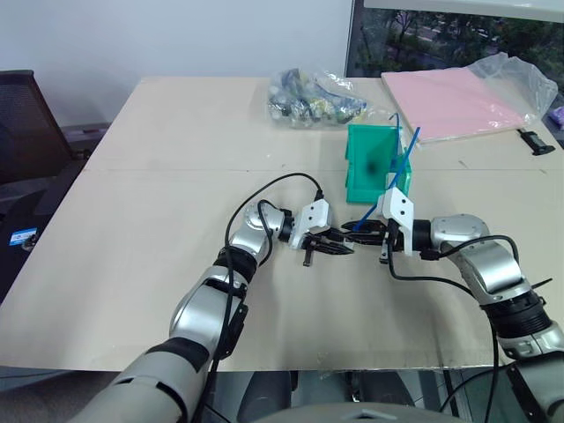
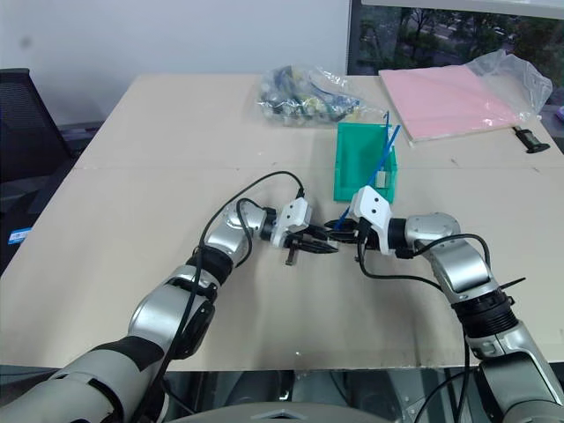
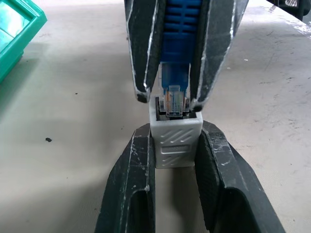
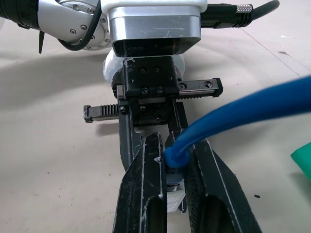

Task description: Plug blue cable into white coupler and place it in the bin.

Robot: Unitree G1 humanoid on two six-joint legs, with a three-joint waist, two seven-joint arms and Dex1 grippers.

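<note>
My left gripper (image 3: 175, 131) is shut on the white coupler (image 3: 175, 143), a small ribbed block with its dark socket facing my right gripper. My right gripper (image 4: 176, 145) is shut on the blue cable (image 4: 252, 104) just behind its plug. The clear plug (image 3: 174, 101) sits in the mouth of the coupler's socket. In the left eye view the two grippers meet tip to tip above the table, left (image 1: 339, 248) and right (image 1: 359, 231). The cable (image 1: 397, 169) rises from there up past the teal bin (image 1: 357, 187), which stands just behind them.
A clear bag of mixed items (image 1: 313, 97) lies behind the bin. A pink sheet in a plastic cover (image 1: 458, 101) is at the far right, with a small black object (image 1: 536, 141) beside it. A black chair (image 1: 26, 132) stands off the table's left edge.
</note>
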